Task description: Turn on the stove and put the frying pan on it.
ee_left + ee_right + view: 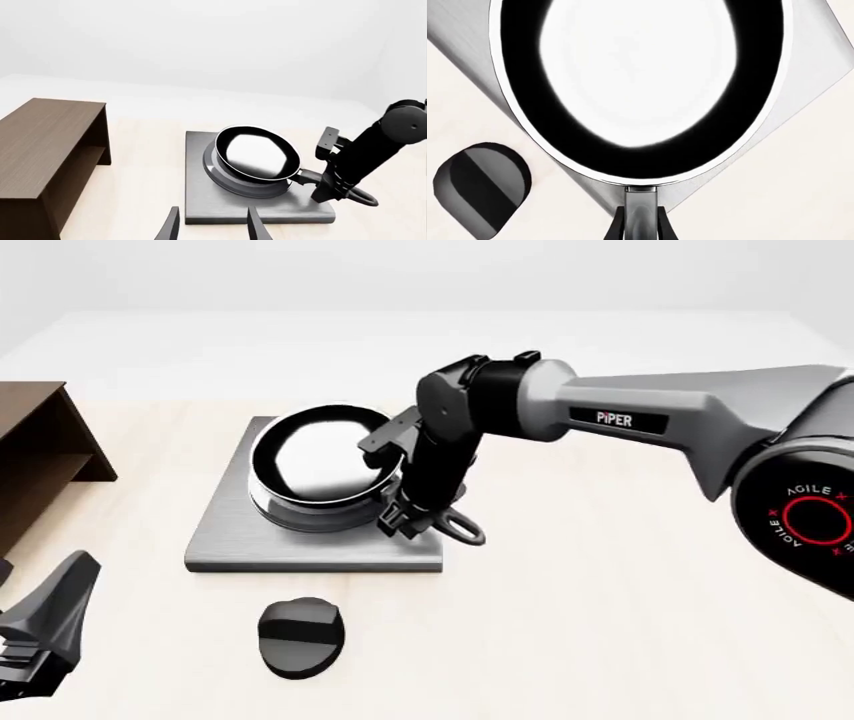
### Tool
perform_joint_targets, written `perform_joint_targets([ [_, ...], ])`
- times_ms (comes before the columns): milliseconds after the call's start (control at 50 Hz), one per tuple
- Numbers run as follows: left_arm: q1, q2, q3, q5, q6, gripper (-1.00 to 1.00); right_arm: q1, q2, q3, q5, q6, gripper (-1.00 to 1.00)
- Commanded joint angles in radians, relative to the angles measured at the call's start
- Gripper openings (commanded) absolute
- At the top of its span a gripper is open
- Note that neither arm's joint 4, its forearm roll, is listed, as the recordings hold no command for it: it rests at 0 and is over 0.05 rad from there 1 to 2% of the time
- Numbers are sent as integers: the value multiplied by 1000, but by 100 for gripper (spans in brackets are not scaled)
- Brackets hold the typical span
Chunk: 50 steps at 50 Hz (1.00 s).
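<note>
The frying pan (320,465) sits on the burner rings of the stove (220,540), its long handle running out over the plate's near right corner. The right gripper (416,515) is clamped on that handle, just behind the bowl; in the right wrist view the 2 fingers (618,226) press the handle (642,210) from both sides, with the pan's glossy inside filling the picture straight ahead of them.

Judging from this, the placing step is all but finished: the pan looks centred on the rings. What remains is to release the handle and lift clear without dragging the pan, and to deal with the knob (302,636), which lies on the table apart from the plate, nearer the cameras than the right gripper and closer to the left gripper (40,640). Whether the stove is already switched on cannot be told.

The left gripper hangs well back from the plate, fingers (257,227) apart and holding nothing. Only the left wrist view shows the whole wooden shelf (47,155) to the left of the stove; only the front view shows the handle's loop end (463,531) past the right gripper.
</note>
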Motion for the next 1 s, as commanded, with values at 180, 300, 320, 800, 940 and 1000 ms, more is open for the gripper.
perform_joint_targets([
  [180,-1,0,0,-2,-2,100,-22,27,-48,4,13,100],
  [300,-1,0,0,-3,-2,100,-24,13,-49,7,18,100],
  [320,-1,0,0,-3,-2,100,-29,9,-50,11,14,100],
  [800,-1,0,0,-7,9,100,-6,-189,-103,146,39,100],
  [940,-1,0,0,-8,11,100,9,-264,-90,166,55,100],
  [1000,-1,0,0,-8,10,100,33,-309,-70,162,82,100],
])
